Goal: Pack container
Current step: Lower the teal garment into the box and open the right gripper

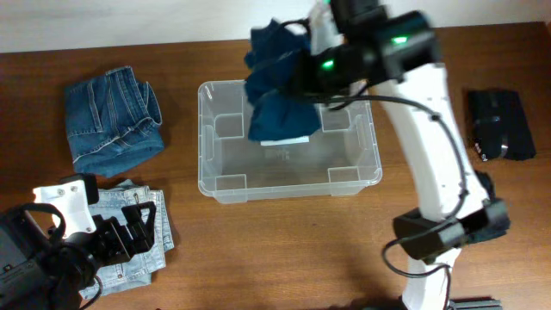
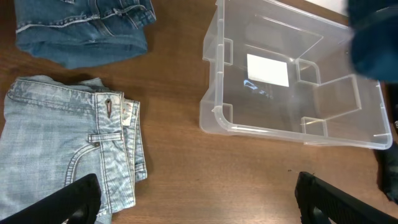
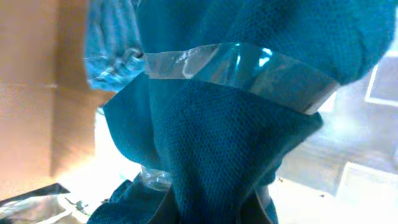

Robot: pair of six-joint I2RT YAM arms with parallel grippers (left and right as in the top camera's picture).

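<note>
At the far left I'm seeing folded dark jeans (image 1: 112, 120) lying on the table (image 1: 258, 258), with a lighter pair (image 1: 142, 237) just in front of them. My left gripper (image 2: 199, 202) is hovering over that lighter pair, jaws spread wide and gripping nothing. The container (image 1: 288, 188) is sitting upright mid-table. My right gripper (image 1: 297, 77) is pinching a dark teal garment (image 1: 280, 103), dangling it over the container's far rim; it may be touching the base, I can't tell. A black object (image 1: 498, 125) is lying far right.
</note>
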